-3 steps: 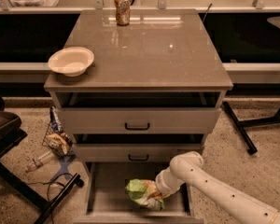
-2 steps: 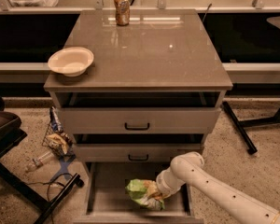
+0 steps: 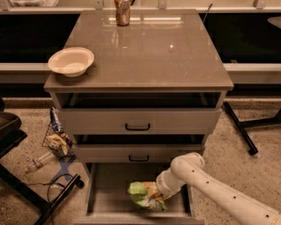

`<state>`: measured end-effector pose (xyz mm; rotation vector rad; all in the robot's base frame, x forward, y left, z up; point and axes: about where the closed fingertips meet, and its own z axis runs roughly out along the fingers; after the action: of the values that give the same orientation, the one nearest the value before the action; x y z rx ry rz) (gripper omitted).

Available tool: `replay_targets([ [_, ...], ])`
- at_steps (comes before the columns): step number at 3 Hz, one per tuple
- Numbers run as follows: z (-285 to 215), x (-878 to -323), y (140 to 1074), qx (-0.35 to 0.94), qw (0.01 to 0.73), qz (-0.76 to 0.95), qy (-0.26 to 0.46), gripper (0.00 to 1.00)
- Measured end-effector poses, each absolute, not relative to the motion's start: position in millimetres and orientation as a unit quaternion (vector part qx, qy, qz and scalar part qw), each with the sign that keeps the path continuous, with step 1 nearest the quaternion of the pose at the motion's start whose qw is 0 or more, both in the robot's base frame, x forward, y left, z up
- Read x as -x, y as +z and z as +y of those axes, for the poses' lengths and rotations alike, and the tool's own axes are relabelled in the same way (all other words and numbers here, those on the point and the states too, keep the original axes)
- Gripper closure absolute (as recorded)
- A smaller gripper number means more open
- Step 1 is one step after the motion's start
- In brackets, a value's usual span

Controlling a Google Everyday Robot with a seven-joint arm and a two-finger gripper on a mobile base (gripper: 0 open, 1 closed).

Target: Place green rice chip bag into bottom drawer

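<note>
Inside the open bottom drawer [image 3: 110,199], the green rice chip bag [image 3: 141,197] sits low against the gripper [image 3: 155,195], whose grip I cannot tell; best to release only once the bag is settled on the tray floor, then withdraw clear of the middle drawer [image 3: 138,153].

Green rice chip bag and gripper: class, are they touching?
Touching. The camera view shows the gripper pressed into the green rice chip bag inside the bottom drawer.

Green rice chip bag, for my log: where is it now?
The green rice chip bag is low in the camera view, in the bottom drawer, right of centre, gripper at its right side.
</note>
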<state>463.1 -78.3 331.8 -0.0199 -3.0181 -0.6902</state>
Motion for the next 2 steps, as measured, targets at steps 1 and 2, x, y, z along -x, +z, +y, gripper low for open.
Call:
replay_targets([
  [1, -77.6, -463.1, 331.2, 0.007, 0.023, -0.974, -0.224, 0.05],
  [2, -77.2, -463.1, 330.8, 0.007, 0.023, -0.974, -0.225, 0.00],
])
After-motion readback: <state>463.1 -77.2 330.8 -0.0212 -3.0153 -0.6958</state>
